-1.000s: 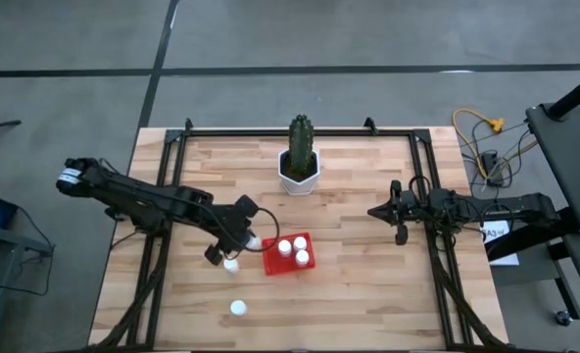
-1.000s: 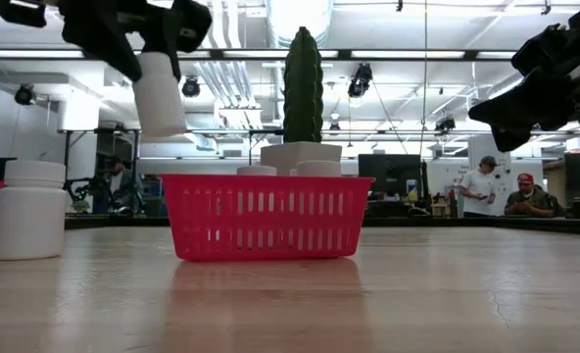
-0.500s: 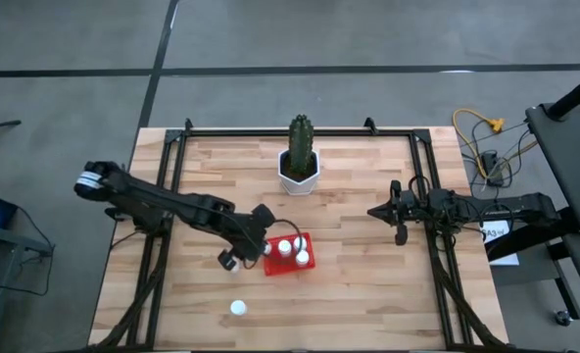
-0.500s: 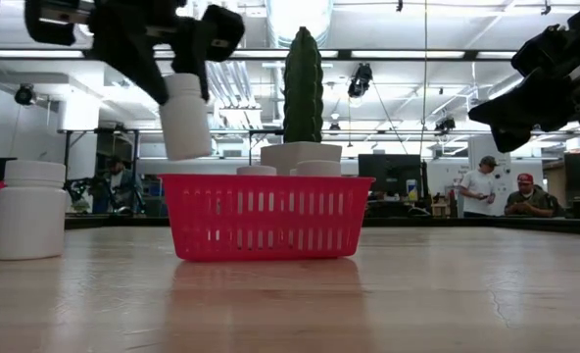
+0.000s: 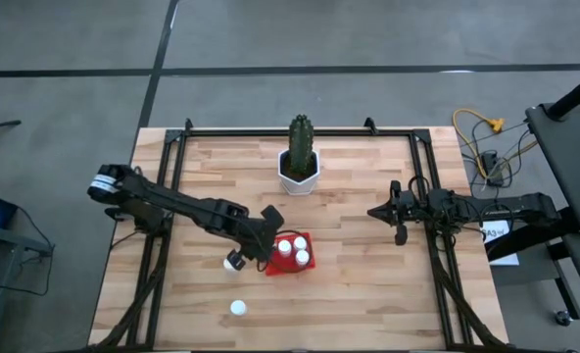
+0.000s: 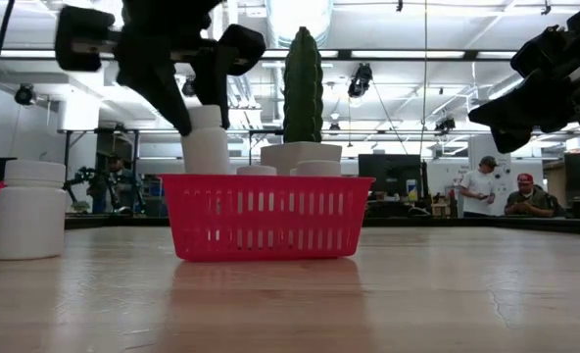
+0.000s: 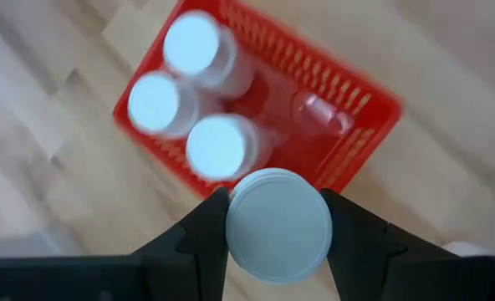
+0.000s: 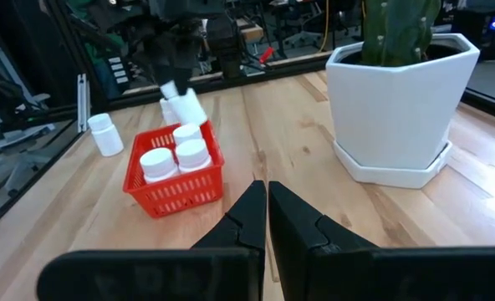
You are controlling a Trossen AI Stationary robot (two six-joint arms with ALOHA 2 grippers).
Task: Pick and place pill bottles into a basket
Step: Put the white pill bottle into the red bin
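The red basket [image 5: 306, 261] stands in the middle of the table with three white pill bottles [image 5: 292, 250] upright in it. My left gripper [image 5: 261, 243] is over the basket's left end, shut on another white pill bottle [image 6: 207, 147]. This bottle's lower end dips behind the basket's rim [image 6: 265, 180] in the low view. One more pill bottle [image 5: 238, 307] stands upright on the table near the front edge. It also shows in the low view [image 6: 30, 211]. My right gripper [image 5: 400, 227] is shut and empty, raised over the right side of the table. My left gripper pinches the pill bottle's white cap [image 7: 279, 224] between its two fingers [image 7: 207, 230], one on each side. The fingers come from above, pointing down. The bottle hangs about upright, its lower end below the basket's rim. Whether it stands on the basket's floor cannot be told.
A cactus in a white hexagonal pot [image 5: 299, 167] stands behind the basket at the far middle. Black rails [image 5: 172, 147] run along the table's left, far and right sides. Bare wood lies between the basket and my right gripper.
My left gripper has carried the pill bottle toward the table's right edge, from left of the basket to over its left end. It has then gone down, so that the bottle's lower end now dips below the rim. The bottle stays in the hold throughout.
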